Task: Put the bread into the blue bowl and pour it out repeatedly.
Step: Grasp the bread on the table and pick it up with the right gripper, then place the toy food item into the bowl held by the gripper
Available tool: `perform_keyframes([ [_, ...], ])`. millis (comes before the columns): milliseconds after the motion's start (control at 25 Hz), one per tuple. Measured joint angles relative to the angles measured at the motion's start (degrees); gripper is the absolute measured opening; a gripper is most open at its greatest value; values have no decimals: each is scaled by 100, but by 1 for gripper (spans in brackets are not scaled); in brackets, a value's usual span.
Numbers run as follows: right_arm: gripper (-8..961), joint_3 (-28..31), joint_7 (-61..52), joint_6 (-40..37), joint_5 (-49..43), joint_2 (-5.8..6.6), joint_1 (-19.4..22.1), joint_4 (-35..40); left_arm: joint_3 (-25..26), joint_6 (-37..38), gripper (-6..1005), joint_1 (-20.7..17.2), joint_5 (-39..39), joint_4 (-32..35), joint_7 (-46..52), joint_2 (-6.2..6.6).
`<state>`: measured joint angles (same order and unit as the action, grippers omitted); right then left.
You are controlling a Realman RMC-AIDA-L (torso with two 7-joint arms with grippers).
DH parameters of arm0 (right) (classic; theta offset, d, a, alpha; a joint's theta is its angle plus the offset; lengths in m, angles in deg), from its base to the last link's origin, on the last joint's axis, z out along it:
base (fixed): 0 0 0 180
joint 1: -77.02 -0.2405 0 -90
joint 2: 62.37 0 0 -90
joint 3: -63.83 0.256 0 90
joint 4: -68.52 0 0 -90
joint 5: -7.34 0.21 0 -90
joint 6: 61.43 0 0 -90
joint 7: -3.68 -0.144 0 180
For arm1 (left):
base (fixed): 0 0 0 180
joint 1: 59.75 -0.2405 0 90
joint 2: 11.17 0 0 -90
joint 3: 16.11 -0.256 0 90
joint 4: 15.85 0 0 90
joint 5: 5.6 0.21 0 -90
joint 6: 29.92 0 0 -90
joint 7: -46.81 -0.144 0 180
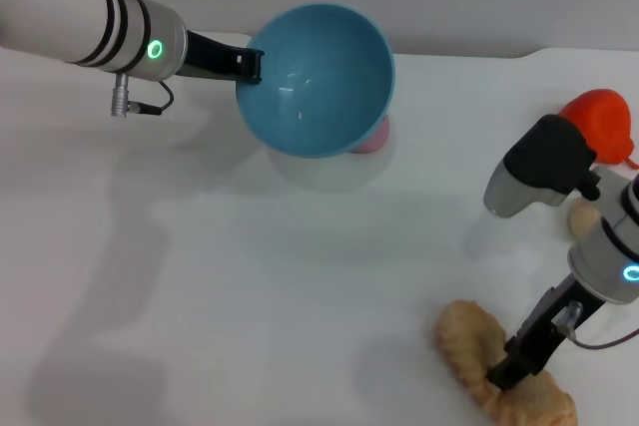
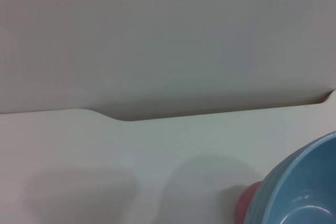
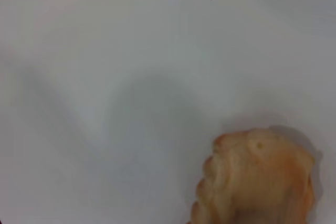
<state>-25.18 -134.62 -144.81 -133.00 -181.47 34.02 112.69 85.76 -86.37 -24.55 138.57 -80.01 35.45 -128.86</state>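
Right gripper [image 1: 502, 374] was down on the bread [image 1: 504, 369] at the near right of the white table [image 1: 300, 296], dark fingers still part open at the loaf's middle. Loaf: long, ribbed, tan with orange-tinted ridges, matte and lumpy; lying flat, long axis diagonal, one end pointing toward the table centre, the other toward the near right corner. Left gripper [image 1: 252, 65] was closed on the rim of the blue bowl [image 1: 318, 77], held raised at the far side and tipped so its smooth, glossy, round inside faced the head camera. A pink object [image 1: 371, 137] showed beneath it. An orange object [image 1: 601, 123] sat at far right.
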Motion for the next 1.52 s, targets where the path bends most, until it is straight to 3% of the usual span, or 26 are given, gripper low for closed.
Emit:
perform_keyframes([
  [280, 431, -572, -381, 91, -3, -8, -36, 19, -9, 48, -1, -3, 0, 0, -4, 0],
  [520, 362, -498, -413, 68, 10, 1, -23, 61, -9, 56, 0, -8, 3, 0, -6, 6],
  [1120, 217, 345, -326, -111, 169, 37, 455, 1049, 34, 38, -1, -49, 7, 23, -108, 18],
  [1520, 136, 1843, 483, -555, 1106, 60, 857, 1694, 5, -307, -1, -34, 28, 73, -166, 32],
])
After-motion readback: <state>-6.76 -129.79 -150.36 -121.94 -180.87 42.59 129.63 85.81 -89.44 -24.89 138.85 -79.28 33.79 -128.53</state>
